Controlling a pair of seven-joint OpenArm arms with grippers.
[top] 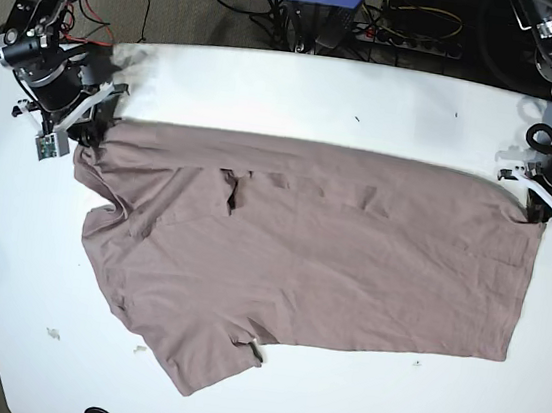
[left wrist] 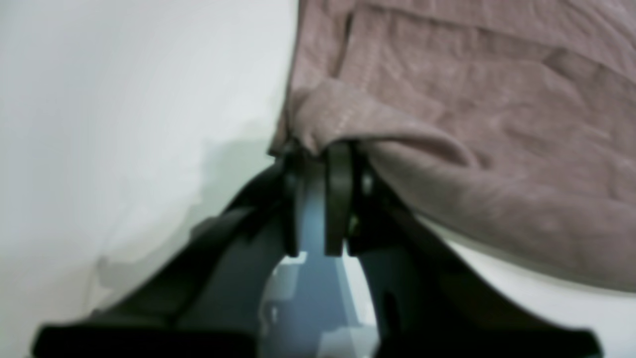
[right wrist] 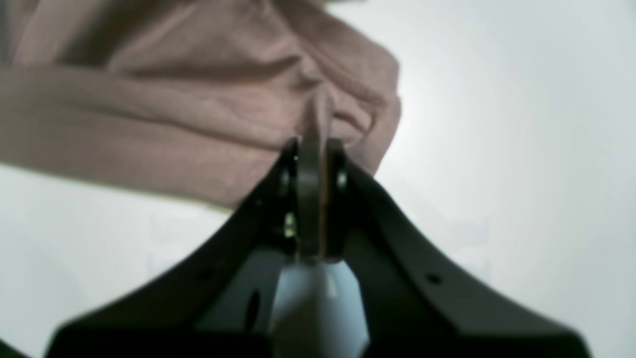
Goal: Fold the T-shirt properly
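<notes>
Taupe T-shirt (top: pixel 321 252) spread wide across the white desk (top: pixel 300 94), top edge folded over along its far side, one sleeve trailing toward the near edge. Pinched at one far corner by the closed left hand (left wrist: pixel 323 149), at the opposite corner by the closed right hand (right wrist: pixel 313 141).
</notes>
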